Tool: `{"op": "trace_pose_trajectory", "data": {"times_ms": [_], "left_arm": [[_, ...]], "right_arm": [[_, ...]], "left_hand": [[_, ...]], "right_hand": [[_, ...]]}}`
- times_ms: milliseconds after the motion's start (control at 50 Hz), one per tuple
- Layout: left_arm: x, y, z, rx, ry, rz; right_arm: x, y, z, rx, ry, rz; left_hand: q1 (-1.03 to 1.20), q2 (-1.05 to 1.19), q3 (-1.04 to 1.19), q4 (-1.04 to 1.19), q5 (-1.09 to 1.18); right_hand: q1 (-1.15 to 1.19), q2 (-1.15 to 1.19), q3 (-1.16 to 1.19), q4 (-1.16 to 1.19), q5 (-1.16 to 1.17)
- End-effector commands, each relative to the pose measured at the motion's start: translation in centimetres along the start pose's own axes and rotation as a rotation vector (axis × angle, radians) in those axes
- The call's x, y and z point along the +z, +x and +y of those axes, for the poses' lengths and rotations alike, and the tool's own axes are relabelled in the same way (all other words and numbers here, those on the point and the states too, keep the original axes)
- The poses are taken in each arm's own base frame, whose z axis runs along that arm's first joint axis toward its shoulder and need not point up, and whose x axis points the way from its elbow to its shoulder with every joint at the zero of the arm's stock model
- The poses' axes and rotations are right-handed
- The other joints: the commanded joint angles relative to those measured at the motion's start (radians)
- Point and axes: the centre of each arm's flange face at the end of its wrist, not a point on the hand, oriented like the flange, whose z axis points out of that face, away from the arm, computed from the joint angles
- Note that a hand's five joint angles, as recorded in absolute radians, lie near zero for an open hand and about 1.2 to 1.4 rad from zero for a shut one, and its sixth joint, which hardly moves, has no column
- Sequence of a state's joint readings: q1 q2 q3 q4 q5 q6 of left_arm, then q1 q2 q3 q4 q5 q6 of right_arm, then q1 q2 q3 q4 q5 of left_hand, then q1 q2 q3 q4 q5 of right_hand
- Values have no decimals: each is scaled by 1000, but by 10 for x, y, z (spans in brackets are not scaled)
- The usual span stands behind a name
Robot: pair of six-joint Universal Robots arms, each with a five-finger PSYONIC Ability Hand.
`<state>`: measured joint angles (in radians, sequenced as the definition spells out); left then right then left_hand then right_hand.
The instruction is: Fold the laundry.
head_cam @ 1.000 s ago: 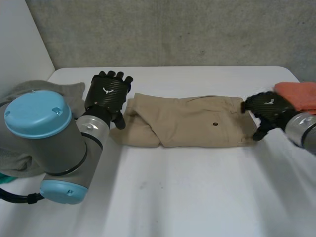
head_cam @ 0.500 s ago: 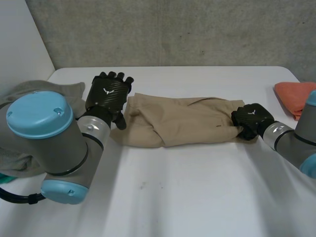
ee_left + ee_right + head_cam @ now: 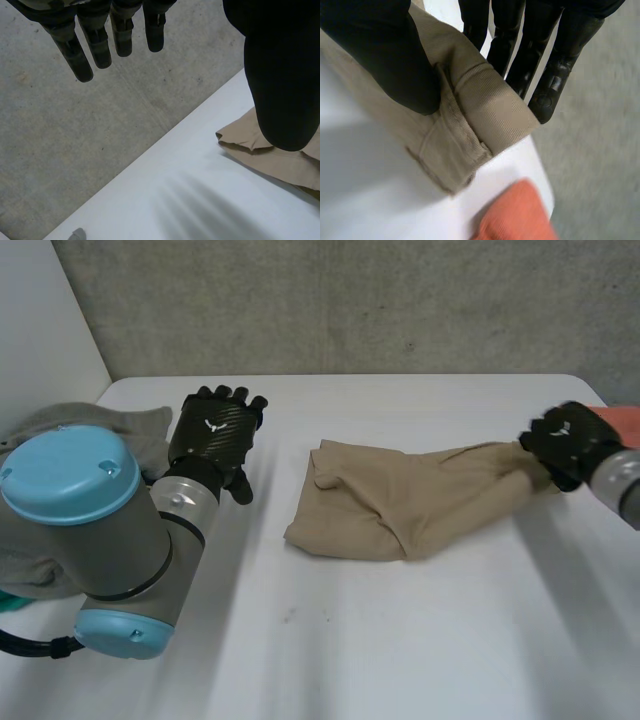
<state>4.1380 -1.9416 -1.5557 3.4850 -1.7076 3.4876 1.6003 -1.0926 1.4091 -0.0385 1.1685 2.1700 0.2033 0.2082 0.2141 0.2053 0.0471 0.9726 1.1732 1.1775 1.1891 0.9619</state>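
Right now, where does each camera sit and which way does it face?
Head view: between and behind the arms, looking down at the white table; both arms, the open left hand and the right hand show.
Left wrist view: on the left wrist, looking along the palm past the table's edge; straight fingers and thumb show.
Right wrist view: on the right wrist, looking along the palm; thumb and fingers pinch the beige trousers.
Shared: all three show the trousers; head and right wrist, also the orange cloth.
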Motion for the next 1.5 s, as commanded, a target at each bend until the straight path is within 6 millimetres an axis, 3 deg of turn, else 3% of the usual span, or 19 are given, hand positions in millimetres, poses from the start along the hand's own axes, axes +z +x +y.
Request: {"op": "trace_pose_trajectory", "data": {"times_ms": [20, 80, 100, 180, 240, 280, 320, 360, 440, 460, 500, 600, 680, 720, 820, 980, 1200, 1340, 1500], "left_arm": [[1, 0, -2, -17, 9, -3], [1, 0, -2, -21, 9, -3], [1, -1, -2, -22, 9, -7], [1, -1, 0, -22, 2, -8], [1, -3, 0, -22, 0, -13], [3, -6, 1, -22, -1, -23], [6, -10, 0, -23, 4, -34], [9, -13, -2, -25, 14, -44], [16, -18, -15, -29, 58, -61], [20, -19, -21, -32, 78, -67], [24, -18, -29, -38, 104, -66], [36, -6, -46, -69, 168, -41], [44, 34, -53, -83, 212, 84], [48, 58, -48, -77, 204, 168], [64, 78, -24, -62, 106, 205], [71, 86, 23, -15, -98, 208], [63, 92, 61, 146, -253, 244], [61, 92, 56, 173, -240, 252], [53, 71, -9, 129, -101, 205]], "right_arm": [[6, -70, -101, -144, 375, -158], [4, -105, -119, -162, 472, -248], [2, -128, -129, -172, 535, -305], [1, -174, -139, -172, 623, -424], [3, -187, -146, -171, 654, -447], [5, -186, -151, -165, 664, -440], [6, -182, -157, -119, 667, -442], [6, -178, -158, -42, 651, -458], [-2, -149, -176, 236, 616, -476], [-8, -128, -184, 359, 596, -450], [-11, -108, -188, 481, 566, -411], [5, -41, -148, 804, 408, -195], [10, -27, -125, 850, 296, -135], [12, -26, -124, 849, 270, -139], [35, -49, -105, 853, 121, -213], [56, -89, -97, 819, 3, -322], [69, -130, -75, 600, -94, -308], [66, -120, -82, 532, -77, -269], [43, -74, -119, 570, 76, -160]], "left_hand": [[-25, -30, -36, -27, -43], [-25, -30, -36, -27, -43], [-25, -30, -36, -27, -43], [-25, -30, -36, -27, -43], [-25, -30, -36, -27, -43], [-25, -30, -36, -27, -43], [-25, -30, -36, -27, -43], [-25, -30, -36, -27, -43], [-22, -27, -33, -24, -40], [-22, -27, -33, -24, -40], [-22, -27, -33, -24, -40], [-19, -24, -30, -21, -37], [-2, -6, -12, -4, -20], [16, 11, 5, 14, -2], [45, 40, 34, 43, 27], [51, 46, 40, 49, 33], [48, 43, 38, 46, 30], [31, 26, 20, 29, 12], [-25, -30, -36, -27, -43]], "right_hand": [[424, 223, 219, 207, 260], [424, 223, 219, 207, 260], [424, 223, 219, 207, 260], [424, 223, 219, 207, 260], [424, 223, 219, 207, 260], [424, 223, 219, 207, 260], [-75, -276, -280, -292, -239], [-317, -518, -522, -534, -481], [-704, -905, -909, -921, -868], [-798, -999, -1003, -1015, -962], [-798, -999, -1003, -1015, -962], [-798, -999, -1003, -1015, -962], [-798, -999, -1003, -1015, -962], [-798, -999, -1003, -1015, -962], [-798, -999, -1003, -1015, -962], [-798, -999, -1003, -1015, -962], [-798, -999, -1003, -1015, -962], [-798, -999, -1003, -1015, -962], [-798, -999, -1003, -1015, -962]]}}
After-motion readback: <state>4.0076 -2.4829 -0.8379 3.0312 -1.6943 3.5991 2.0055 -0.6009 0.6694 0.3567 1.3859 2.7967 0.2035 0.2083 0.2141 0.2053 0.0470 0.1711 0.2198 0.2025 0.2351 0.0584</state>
